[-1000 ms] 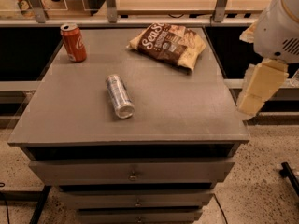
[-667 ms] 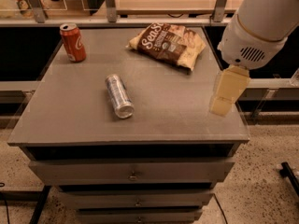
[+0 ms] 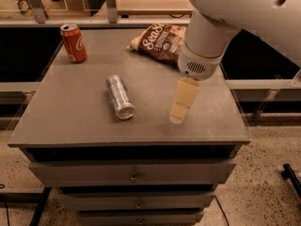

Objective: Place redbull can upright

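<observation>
The redbull can is a slim silver-grey can lying on its side in the middle of the grey cabinet top, one shiny end pointing toward the front. My gripper hangs from the big white arm over the right half of the top, its cream-coloured fingers pointing down. It is to the right of the can, about a can's length away, and holds nothing that I can see.
A red cola can stands upright at the back left corner. A brown snack bag lies at the back, partly behind the arm. Drawers sit below the top. A railing and shelf run behind the cabinet.
The arm has swung in from the right edge toward the left, over the cabinet top and closer to the lying can. The cans and the bag have not moved.
</observation>
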You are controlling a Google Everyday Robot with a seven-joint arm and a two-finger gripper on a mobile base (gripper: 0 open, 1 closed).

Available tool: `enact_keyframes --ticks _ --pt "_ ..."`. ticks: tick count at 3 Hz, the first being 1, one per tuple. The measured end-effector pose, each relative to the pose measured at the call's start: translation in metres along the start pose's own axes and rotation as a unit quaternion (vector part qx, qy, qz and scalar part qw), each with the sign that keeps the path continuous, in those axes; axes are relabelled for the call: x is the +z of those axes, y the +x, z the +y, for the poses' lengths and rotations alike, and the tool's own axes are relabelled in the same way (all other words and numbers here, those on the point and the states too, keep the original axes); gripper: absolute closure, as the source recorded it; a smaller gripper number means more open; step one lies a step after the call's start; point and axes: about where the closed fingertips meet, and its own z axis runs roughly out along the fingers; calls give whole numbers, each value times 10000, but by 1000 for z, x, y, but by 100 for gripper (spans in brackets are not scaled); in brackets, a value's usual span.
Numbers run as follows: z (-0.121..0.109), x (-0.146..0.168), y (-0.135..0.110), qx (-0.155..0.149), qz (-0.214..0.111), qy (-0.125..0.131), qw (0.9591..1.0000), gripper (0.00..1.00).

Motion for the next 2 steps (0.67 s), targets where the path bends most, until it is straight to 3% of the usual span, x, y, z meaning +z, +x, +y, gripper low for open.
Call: enact_keyframes --ticks 1,2 --pt "0 0 0 0 0 0 10000 0" --pt "-5 5 -10 374 49 -80 9993 0"
